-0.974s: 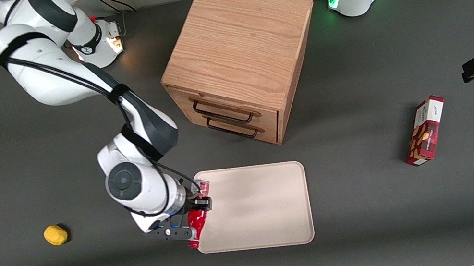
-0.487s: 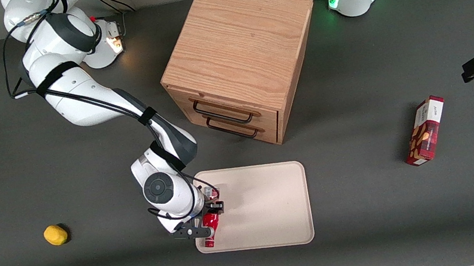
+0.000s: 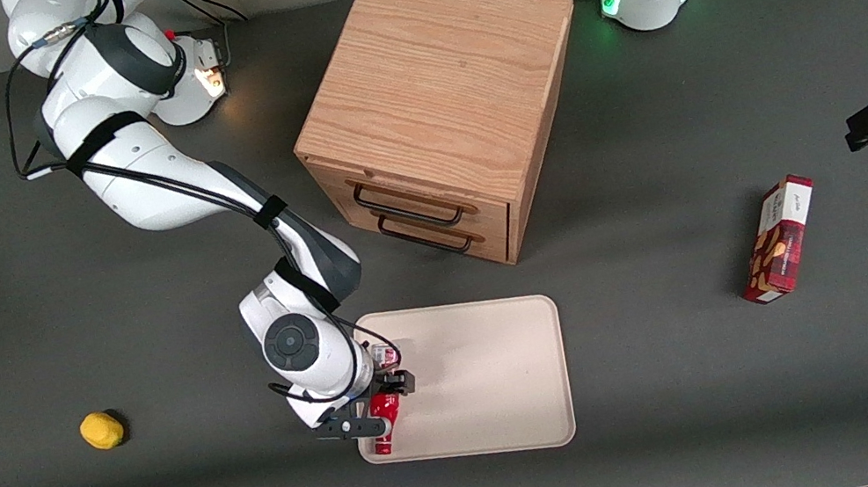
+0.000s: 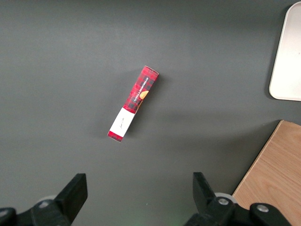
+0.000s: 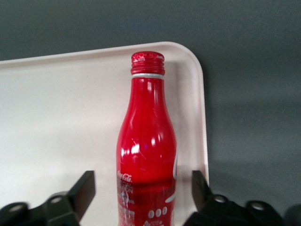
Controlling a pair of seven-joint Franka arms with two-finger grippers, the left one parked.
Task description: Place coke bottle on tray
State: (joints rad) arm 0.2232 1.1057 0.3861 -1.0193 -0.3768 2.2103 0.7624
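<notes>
The coke bottle (image 3: 383,433) is a slim red bottle with a red cap. It lies on its side on the pale beige tray (image 3: 484,377), at the tray's corner nearest the front camera toward the working arm's end, cap pointing to the front camera. My right gripper (image 3: 380,405) is low over the bottle's lower body. Its fingers are open and stand apart from the bottle on both sides. In the right wrist view the bottle (image 5: 146,132) rests on the tray (image 5: 56,117) close to its rim, between the open gripper (image 5: 142,186).
A wooden two-drawer cabinet (image 3: 440,100) stands farther from the front camera than the tray. A red snack box (image 3: 780,240) lies toward the parked arm's end, also in the left wrist view (image 4: 133,102). A small yellow object (image 3: 102,430) lies toward the working arm's end.
My gripper lowered the bottle onto the tray. In the last half second the fingers parted slightly; the arm barely moved.
</notes>
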